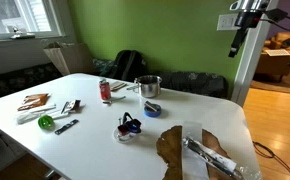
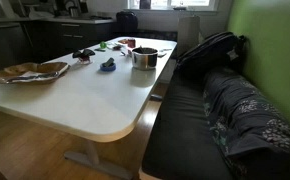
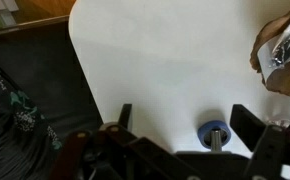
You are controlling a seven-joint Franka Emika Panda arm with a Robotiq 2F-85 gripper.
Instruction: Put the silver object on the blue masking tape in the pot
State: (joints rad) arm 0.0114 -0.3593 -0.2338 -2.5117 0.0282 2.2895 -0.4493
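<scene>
so the gripper point(image 3: 185, 120) is way up above the table point(image 3: 145, 50), jaws spread wide with nothing in them. In the wrist view the tape point(image 3: 214, 131) is down near the bottom edge, closer to one finger than the other, not centred. The silver object point(image 3: 214, 141) sits on it and looks like a small stub lying tilted across the rim of the roll, too small to say more. In an exterior view the tape point(image 1: 152, 107) lies just beside the pot point(image 1: 148, 86), whether they touch I can't tell

I'd call this the approach, nothing grasped yet. My take on doing it well:

- shift sideways first so the silver object lands midway between the fingers, then drop straight down
- stop with the fingertips above the roll and pinch only the stub. Go too low and you grab or shove the tape as well
- it looks shiny, so probably slippery. Close gently and lift straight up before travelling
- the pot is close, so it's a short hop. Clear the rim, then let go low inside so it doesn't bounce out

the bag point(image 3: 285, 55) is well off to the side, so shouldn't matter
</scene>
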